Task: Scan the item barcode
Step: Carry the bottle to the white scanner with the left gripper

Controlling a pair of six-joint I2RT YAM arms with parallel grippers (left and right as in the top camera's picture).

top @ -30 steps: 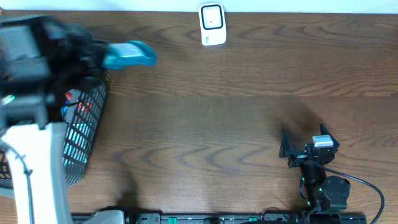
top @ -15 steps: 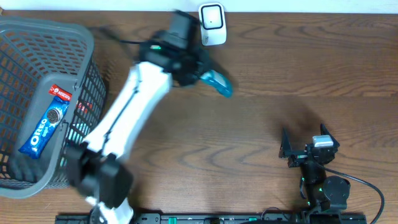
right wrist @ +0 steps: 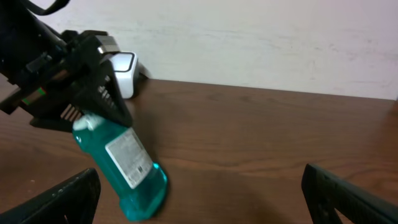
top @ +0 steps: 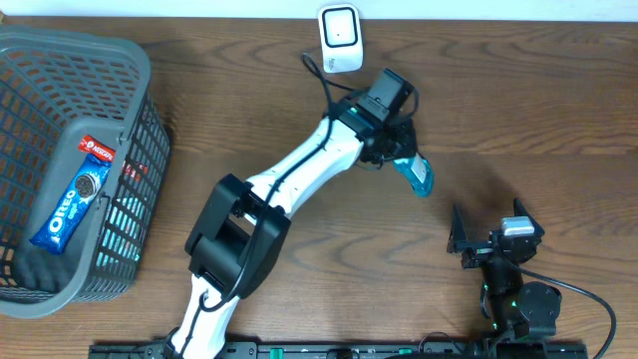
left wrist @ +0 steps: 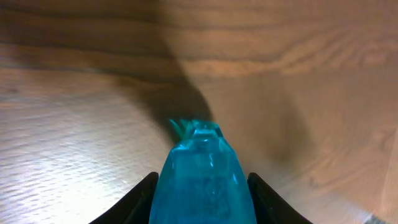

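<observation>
Seen from overhead, the scanner [top: 341,38] stands at the table's [top: 329,279] twelve o'clock edge. The basket [top: 140,120] sits at nine o'clock, with a cookie packet [top: 75,194] lying in it. Just off centre toward two o'clock, the bottle [top: 417,177] leans between the left gripper's [top: 399,160] fingers, its base perhaps touching the tabletop. The right gripper [top: 485,224] sits at four o'clock, a short way from the bottle.
</observation>
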